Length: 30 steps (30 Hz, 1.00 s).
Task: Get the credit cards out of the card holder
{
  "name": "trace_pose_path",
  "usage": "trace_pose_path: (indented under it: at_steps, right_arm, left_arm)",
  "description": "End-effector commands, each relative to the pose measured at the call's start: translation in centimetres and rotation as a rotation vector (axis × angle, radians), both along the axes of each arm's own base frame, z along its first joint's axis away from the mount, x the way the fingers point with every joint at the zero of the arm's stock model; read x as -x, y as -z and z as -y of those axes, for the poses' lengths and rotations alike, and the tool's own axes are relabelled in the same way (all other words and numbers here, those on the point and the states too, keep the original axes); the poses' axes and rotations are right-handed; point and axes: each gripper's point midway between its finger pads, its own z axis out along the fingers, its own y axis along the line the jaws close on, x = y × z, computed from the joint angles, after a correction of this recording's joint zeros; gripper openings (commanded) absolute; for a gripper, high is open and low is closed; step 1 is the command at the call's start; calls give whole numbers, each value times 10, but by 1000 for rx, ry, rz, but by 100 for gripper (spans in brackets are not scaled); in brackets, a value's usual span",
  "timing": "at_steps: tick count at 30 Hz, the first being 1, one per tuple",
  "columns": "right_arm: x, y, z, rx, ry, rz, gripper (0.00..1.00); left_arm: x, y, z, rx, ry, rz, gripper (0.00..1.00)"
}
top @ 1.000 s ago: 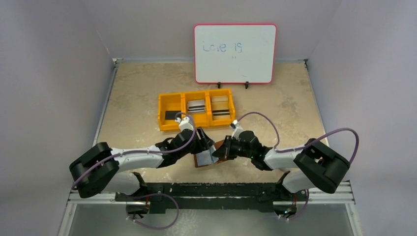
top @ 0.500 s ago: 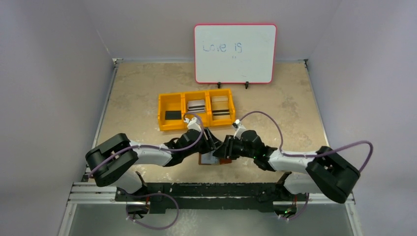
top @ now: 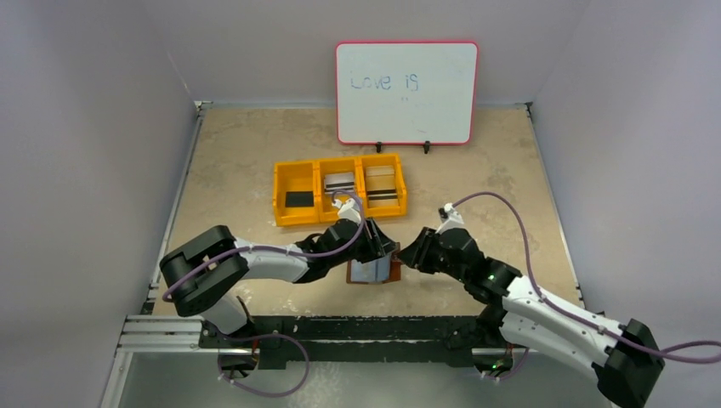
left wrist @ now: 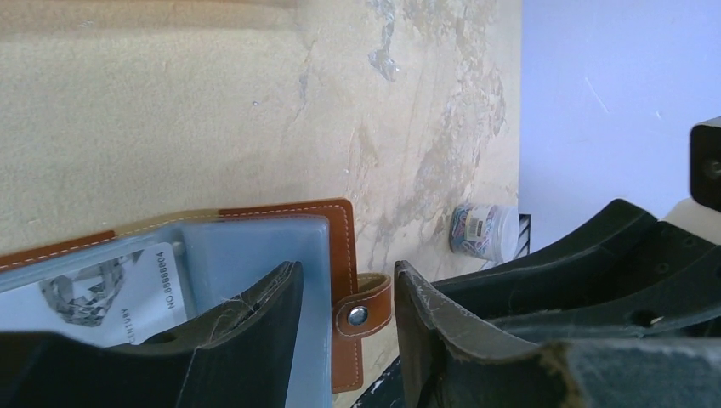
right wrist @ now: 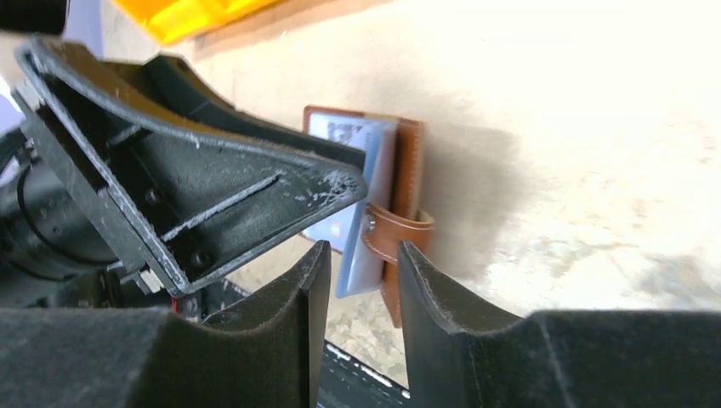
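Note:
The brown leather card holder (top: 371,274) lies open near the table's front edge, its pale clear sleeves up. In the left wrist view its brown edge (left wrist: 344,246) and snap tab (left wrist: 363,314) show, and a white printed card (left wrist: 102,287) sits in a sleeve. My left gripper (top: 387,249) is open, its jaws (left wrist: 346,270) straddling the holder's right edge, one finger over the sleeves. My right gripper (top: 410,255) is open and empty (right wrist: 363,249), just right of the holder (right wrist: 410,157), apart from it. Several credit cards lie in the yellow bin: black (top: 299,199), grey-white (top: 339,183), beige (top: 382,182).
The yellow three-compartment bin (top: 276,197) stands behind the grippers. A whiteboard (top: 406,92) stands at the table's back edge. A small clear tub of coloured clips (left wrist: 480,229) sits near the table's right edge. The black rail (top: 366,327) runs along the front.
My right gripper has pulled back to the right, off the card holder. My left gripper has moved right over the holder, which has shifted slightly right.

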Motion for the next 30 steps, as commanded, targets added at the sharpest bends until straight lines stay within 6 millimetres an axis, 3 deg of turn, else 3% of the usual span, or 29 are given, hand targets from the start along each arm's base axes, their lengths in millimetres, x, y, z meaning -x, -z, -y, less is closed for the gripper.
trace_pose_path:
  at_steps: [1,7,12,20,23,27,30]
  right_arm:
    - [-10,-10,41,102,204,-1,35]
    - [-11,-23,38,78,176,41,18]
    - [7,-26,-5,-79,-55,64,1]
    - [24,-3,-14,-159,-123,20,0]
    - [38,18,-13,-168,-134,-78,0]
    - [36,19,-22,-204,-150,-71,0]
    - [23,20,-21,-167,-101,-64,0]
  left_arm:
    - [-4,-22,18,47,18,48,42]
    - [3,-3,34,10,58,5,29]
    - [5,20,35,-24,28,-37,25]
    - [1,25,33,-30,2,-40,23]
    - [1,24,31,-32,-3,-39,23]
    - [0,22,28,-42,-10,-30,23]
    - [0,23,28,-53,-9,-30,23]
